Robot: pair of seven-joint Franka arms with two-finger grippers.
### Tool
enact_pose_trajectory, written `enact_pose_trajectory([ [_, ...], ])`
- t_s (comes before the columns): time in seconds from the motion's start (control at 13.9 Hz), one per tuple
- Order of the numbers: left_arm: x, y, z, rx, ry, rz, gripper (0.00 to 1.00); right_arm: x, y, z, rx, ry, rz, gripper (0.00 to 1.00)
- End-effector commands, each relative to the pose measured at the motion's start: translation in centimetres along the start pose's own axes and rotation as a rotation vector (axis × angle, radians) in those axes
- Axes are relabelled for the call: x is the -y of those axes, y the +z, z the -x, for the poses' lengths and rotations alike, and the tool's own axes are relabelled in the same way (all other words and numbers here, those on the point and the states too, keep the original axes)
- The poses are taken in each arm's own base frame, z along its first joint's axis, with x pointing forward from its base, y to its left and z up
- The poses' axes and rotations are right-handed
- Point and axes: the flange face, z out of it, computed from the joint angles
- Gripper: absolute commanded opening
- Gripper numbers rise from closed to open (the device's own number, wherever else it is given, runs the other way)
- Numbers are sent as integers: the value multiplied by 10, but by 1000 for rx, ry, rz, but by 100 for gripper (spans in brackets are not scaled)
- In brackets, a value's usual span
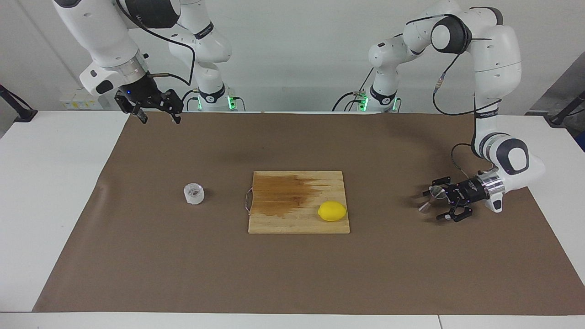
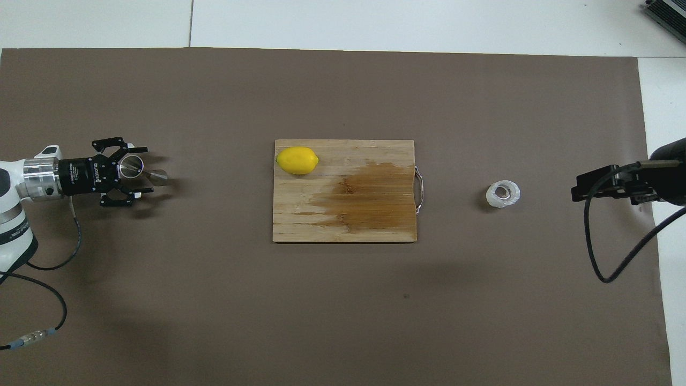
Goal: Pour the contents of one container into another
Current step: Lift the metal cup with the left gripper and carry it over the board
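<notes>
A brown mat covers the white bench [image 1: 55, 192], a wooden cutting board [image 1: 299, 214] at the frame's center with a lemon [image 1: 332, 211] on its lower right corner. At centre-right of the facing view, the left gripper [image 1: 433, 203] sits low with fingers spread around the steel jigger [image 1: 429, 199], not clamped on it. The clear ribbed cup [image 1: 194, 193] stands left of the board. The right gripper [image 1: 157, 115] hangs released at upper left.
</notes>
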Motion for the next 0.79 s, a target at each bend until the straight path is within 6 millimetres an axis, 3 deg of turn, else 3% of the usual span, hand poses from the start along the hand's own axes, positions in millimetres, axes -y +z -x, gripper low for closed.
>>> enact_pose_trajectory([
  [0.0,8,-4,10,35,3,26,100,-2,1,2,4,-1,-20,100],
  [0.43,9,-7,10,47,-1,33,15,-2,1,2,4,-1,-20,100],
  [0.57,9,-10,9,51,-5,43,3,-2,1,2,4,-1,-20,100],
  [0.72,6,-13,11,62,-12,58,0,-2,1,2,4,-1,-20,100],
])
